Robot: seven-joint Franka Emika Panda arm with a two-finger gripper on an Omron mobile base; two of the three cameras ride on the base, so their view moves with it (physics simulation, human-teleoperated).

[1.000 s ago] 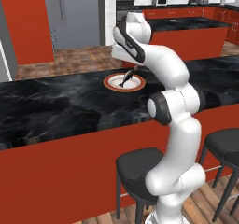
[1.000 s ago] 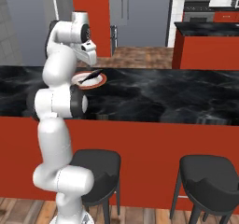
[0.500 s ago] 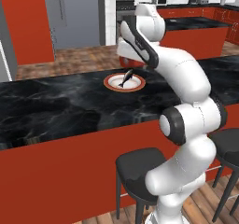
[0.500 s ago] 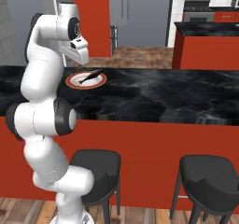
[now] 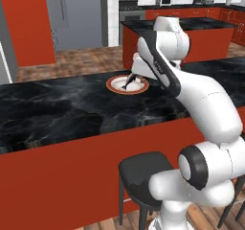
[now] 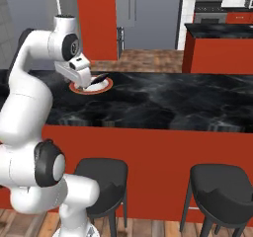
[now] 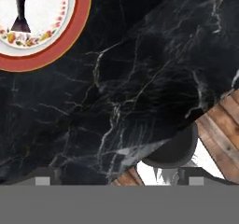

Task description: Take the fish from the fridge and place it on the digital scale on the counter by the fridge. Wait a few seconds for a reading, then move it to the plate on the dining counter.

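The fish (image 5: 129,82) is lying on the plate (image 5: 116,86) on the dining counter (image 5: 57,109); the gripper (image 6: 90,83), wide open and empty, is pulling up and away, so the job looks finished

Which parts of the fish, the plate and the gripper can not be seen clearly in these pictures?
- Fish: hand view, head cut off by the top edge.
- Plate: left base view, right part hidden by the arm.
- Plate, right base view: left part covered by the hand.
- Gripper: fingertips small and blurred below the hand in both base views.
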